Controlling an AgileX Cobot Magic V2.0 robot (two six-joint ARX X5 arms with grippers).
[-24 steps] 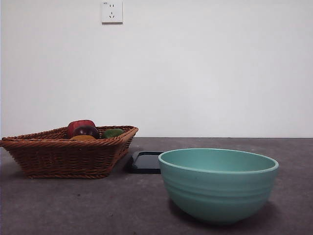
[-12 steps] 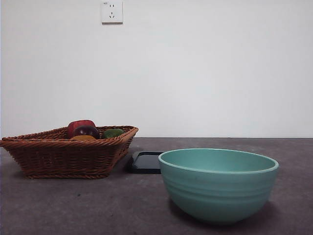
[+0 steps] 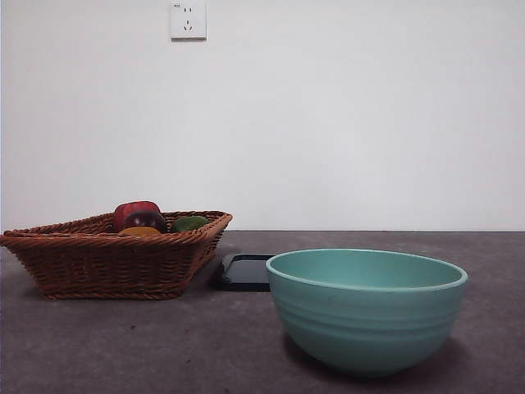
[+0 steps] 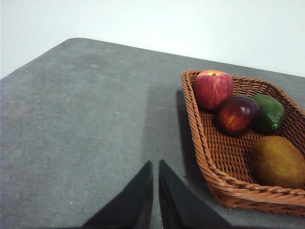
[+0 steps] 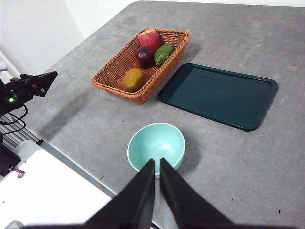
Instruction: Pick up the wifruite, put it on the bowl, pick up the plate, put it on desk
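Left hand (image 4: 155,168), jaws together, hovers beside basket (image 4: 200,157); wifruite (image 4: 278,161) lies lengthwise inside.

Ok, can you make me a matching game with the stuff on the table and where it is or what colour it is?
Things:
1. brown fruit
2. bowl
3. tray
4. red apple

Clues:
A. flat, dark, lying beside the basket
B. at one end of the basket, next to the dark purple fruit
C. teal and empty
D. in the basket, away from the other fruit

Pairs: 1-D, 2-C, 3-A, 4-B

desk (image 5: 248,157) bears basket (image 5: 114,76); tray (image 5: 219,95); bowl (image 5: 156,145)
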